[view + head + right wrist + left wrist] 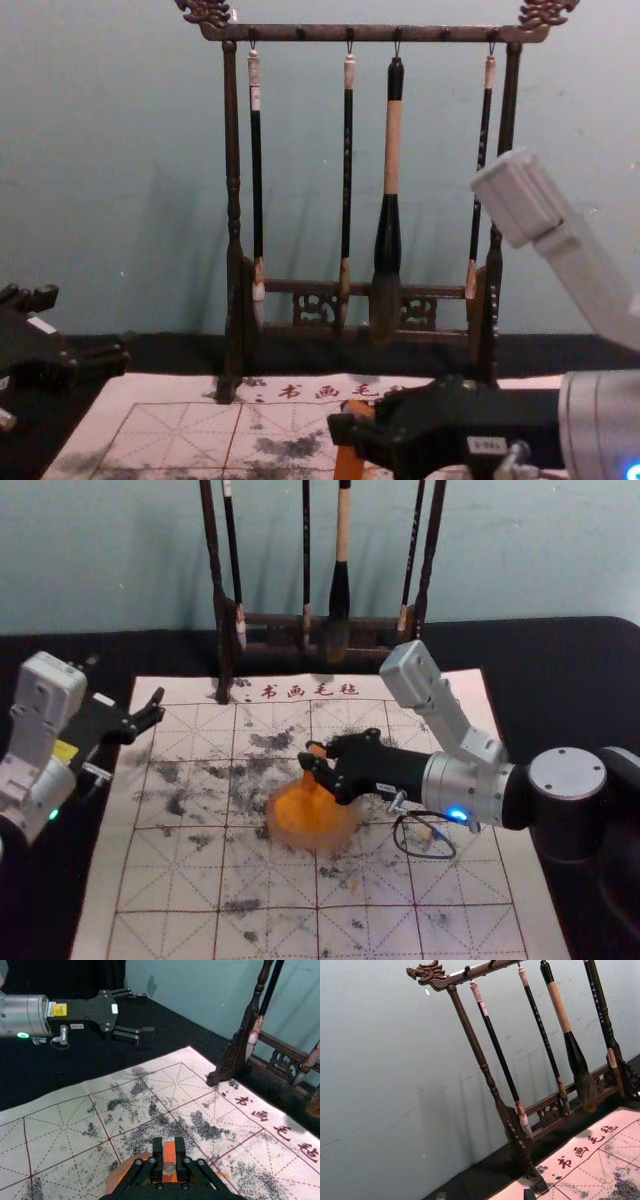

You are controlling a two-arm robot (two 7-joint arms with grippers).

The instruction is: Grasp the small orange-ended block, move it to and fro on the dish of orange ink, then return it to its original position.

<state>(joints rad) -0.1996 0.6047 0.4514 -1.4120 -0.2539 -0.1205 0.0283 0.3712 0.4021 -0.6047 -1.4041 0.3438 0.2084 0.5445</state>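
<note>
Over the dish of orange ink (312, 815), my right gripper (318, 763) is shut on the small orange-ended block (316, 752). The right wrist view has the block (169, 1152) upright between the fingers of the right gripper (169, 1160), with part of the dish (118, 1176) behind them. In the chest view the block (350, 462) hangs down from the right gripper (352, 430). Whether its lower end touches the ink is hard to tell. My left gripper (150, 712) stays parked over the mat's far left edge, its fingers apart and holding nothing.
A white calligraphy mat (180, 880) with red grid lines and black ink smudges lies under the dish on a black cloth. Behind it stands a dark wooden rack (232, 200) with hanging brushes, a thick one (388, 220) among them.
</note>
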